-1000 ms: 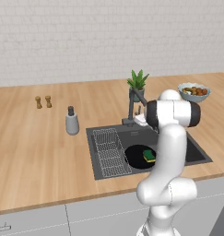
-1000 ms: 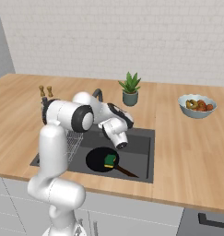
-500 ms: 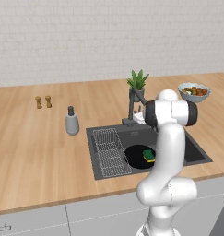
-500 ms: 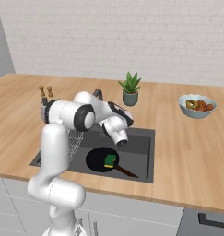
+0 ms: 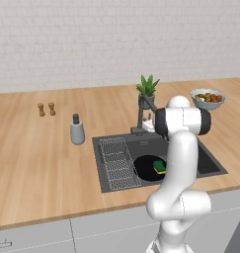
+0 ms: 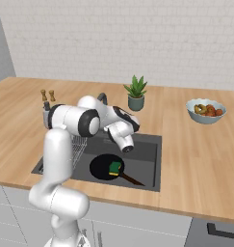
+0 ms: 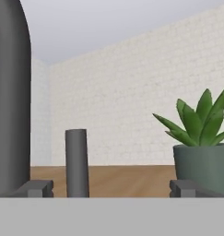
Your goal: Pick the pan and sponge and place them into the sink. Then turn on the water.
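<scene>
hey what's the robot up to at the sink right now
The pan already lies in the sink with the sponge on top of it, so both are put away. The arm has its open gripper up at the back of the sink, by the faucet. In the hand view a thin dark upright part of the faucet stands between the fingertips, with the potted plant just behind on the right. It holds nothing, and no water is running yet.

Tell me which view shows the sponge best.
The right base view: the sponge lies unobstructed on the pan in the sink, its green top and yellow side both visible. The left base view shows the sponge too, but the arm crowds its right edge. The hand view looks toward the plant and wall.
</scene>
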{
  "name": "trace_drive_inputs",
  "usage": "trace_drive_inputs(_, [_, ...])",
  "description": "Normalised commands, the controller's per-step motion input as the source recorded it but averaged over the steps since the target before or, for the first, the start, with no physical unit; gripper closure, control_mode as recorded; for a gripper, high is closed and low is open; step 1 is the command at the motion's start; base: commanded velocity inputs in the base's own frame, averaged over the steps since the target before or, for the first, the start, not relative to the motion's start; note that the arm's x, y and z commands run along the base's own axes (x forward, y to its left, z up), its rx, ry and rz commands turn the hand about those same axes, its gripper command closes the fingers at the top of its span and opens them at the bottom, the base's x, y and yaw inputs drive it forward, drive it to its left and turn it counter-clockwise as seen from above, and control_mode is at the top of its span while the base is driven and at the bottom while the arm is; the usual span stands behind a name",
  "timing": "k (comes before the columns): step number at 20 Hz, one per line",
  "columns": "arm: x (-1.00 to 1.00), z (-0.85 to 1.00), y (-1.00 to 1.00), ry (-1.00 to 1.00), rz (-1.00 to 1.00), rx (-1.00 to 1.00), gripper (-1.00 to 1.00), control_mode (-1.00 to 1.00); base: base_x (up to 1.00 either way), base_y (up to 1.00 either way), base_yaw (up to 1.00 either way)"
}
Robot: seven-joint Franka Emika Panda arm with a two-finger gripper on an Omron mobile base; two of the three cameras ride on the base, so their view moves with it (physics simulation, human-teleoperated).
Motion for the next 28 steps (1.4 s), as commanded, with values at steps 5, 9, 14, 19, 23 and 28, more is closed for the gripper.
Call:
trace_drive_inputs(5, [0.00,0.00,-0.18,0.00,-0.02,0.00,-1.00,-1.00,0.00,0.00,0.00])
trace_drive_inputs(9, [0.00,0.00,-0.31,0.00,-0.03,0.00,-1.00,-1.00,0.00,0.00,0.00])
trace_drive_inputs(14, [0.00,0.00,-0.28,0.00,-0.02,0.00,-1.00,-1.00,0.00,0.00,0.00])
trace_drive_inputs(19, [0.00,0.00,-0.51,0.00,-0.01,0.00,-1.00,-1.00,0.00,0.00,0.00])
trace_drive_inputs(23, [-0.04,0.00,-0.74,0.00,-0.02,0.00,-1.00,-1.00,0.00,0.00,0.00])
trace_drive_inputs(28, [-0.02,0.00,-0.78,0.00,-0.02,0.00,-1.00,-1.00,0.00,0.00,0.00])
